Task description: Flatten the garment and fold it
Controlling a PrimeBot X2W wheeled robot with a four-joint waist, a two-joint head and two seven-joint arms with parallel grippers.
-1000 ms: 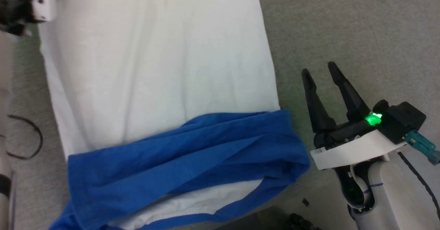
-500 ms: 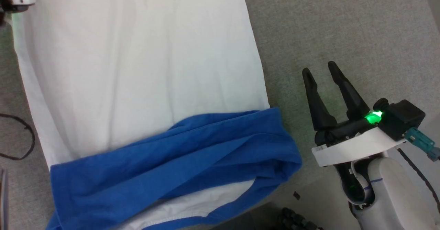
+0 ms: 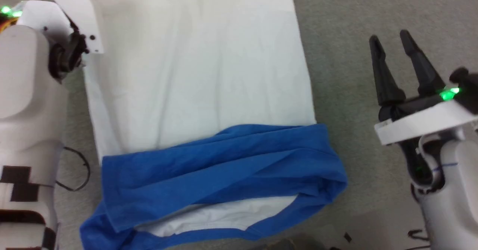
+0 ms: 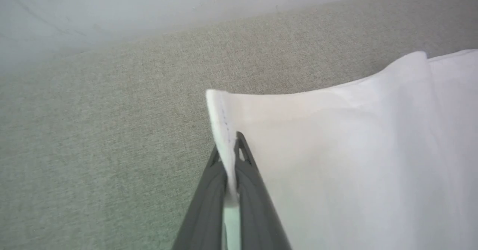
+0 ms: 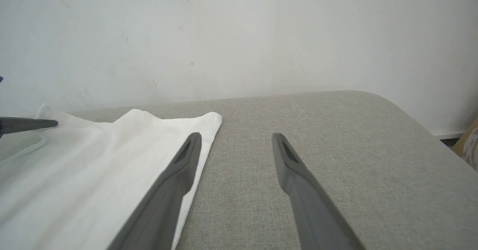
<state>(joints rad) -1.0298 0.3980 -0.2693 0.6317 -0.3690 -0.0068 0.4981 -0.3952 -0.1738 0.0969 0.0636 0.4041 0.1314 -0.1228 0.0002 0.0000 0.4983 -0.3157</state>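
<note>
Pinching the garment (image 4: pixel 336 149) corner: left gripper (image 4: pixel 227 146).

Soft matt cloth, faintly creased, of garment (image 3: pixel 194 74) beside right gripper (image 3: pixel 390 36). Dark, smooth, matt plastic on its fingers (image 3: pixel 386 82). Coarse grey woven fabric on table (image 3: pixel 354 55) beneath. Smooth matt wall (image 5: pixel 239 37) ahead, scuffed.

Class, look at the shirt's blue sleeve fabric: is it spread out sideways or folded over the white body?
Folded over: the blue sleeve fabric lies as a creased band across the shirt's white body.
</note>
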